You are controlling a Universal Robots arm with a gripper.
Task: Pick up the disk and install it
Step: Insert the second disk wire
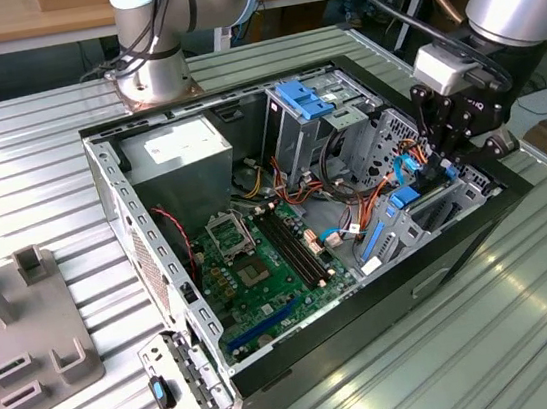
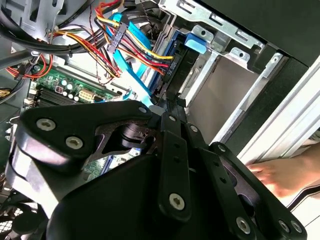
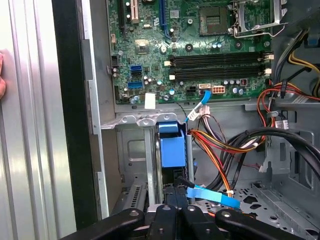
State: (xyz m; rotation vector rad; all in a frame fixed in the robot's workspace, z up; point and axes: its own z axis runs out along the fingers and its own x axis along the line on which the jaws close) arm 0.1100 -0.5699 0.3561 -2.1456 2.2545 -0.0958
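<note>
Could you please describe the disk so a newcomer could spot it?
Find the open computer case; at its end on the exterior view's right, a metal drive cage sits below the hand. The disk stands edgewise in that cage, its bright blue frame broader than the thin blue cables alongside.

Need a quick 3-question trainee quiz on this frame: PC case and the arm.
1. True or false: the disk sits in a slot of the drive cage.
2. The gripper is nearest to: A) power supply B) drive cage C) memory slots.
3. In the second wrist view, what rests on the table outside the case?
Key: 1 true; 2 B; 3 a person's hand.
</note>
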